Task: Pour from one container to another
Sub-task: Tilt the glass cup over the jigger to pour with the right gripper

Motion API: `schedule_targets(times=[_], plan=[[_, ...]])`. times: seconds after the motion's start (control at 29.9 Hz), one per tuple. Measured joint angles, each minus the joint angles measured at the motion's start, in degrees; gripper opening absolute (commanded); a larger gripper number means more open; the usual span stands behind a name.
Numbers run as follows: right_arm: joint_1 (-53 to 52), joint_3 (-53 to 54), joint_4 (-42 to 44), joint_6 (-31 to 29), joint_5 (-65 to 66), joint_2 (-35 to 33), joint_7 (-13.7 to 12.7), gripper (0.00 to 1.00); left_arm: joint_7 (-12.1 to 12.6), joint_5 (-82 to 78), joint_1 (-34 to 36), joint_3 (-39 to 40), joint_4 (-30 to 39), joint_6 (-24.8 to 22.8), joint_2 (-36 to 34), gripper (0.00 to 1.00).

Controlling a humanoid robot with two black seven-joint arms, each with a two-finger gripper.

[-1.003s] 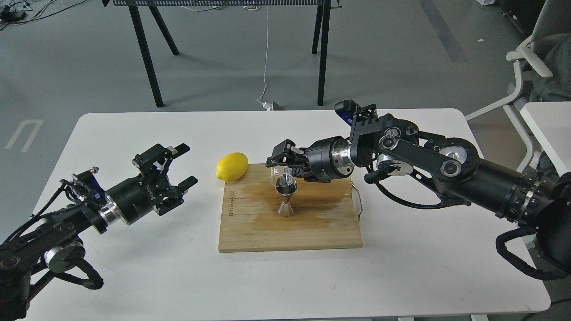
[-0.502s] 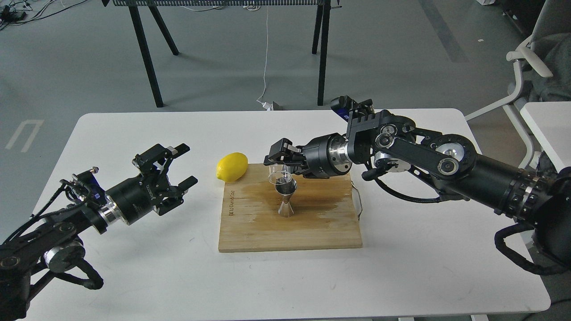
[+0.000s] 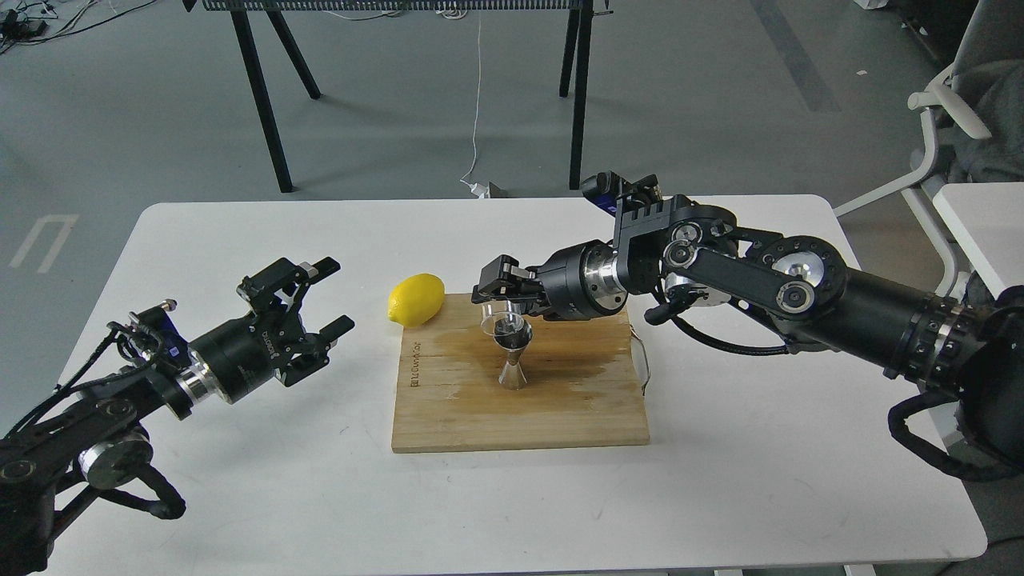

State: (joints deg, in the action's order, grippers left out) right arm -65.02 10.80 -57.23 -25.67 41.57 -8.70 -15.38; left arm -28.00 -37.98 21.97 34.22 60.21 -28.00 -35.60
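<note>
So the left pincer [image 3: 308, 308] was spread wide with nothing in it, hung over the white tabletop [image 3: 240, 480]. A lemon [image 3: 416, 299] was parked at the wooden board [image 3: 560, 416] corner. The glass cup [image 3: 498, 320] was gripped by the right pincer [image 3: 500, 294], tipped right over the steel jigger [image 3: 512, 356] mid-board.

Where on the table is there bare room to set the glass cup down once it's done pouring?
Bare patches: the board's near strip in front of the jigger, the table right of the board, and the front edge. Crowded: around the jigger, where the right gripper holds the cup, near the lemon, and by the open left gripper.
</note>
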Motion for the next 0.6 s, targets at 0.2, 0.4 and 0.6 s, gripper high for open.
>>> schedule_targets(times=[0.2, 0.4, 0.6], plan=[[-0.2, 0.0, 0.0, 0.0, 1.6, 0.1, 0.0, 0.48, 0.0, 0.0, 0.0, 0.0, 0.0, 0.0, 0.0, 0.99], [-0.3, -0.1, -0.1, 0.0, 2.0, 0.1, 0.0, 0.48, 0.0, 0.0, 0.0, 0.0, 0.0, 0.0, 0.0, 0.99], [-1.0, -0.1, -0.1, 0.0, 2.0, 0.5, 0.0, 0.48, 0.0, 0.0, 0.0, 0.0, 0.0, 0.0, 0.0, 0.99]])
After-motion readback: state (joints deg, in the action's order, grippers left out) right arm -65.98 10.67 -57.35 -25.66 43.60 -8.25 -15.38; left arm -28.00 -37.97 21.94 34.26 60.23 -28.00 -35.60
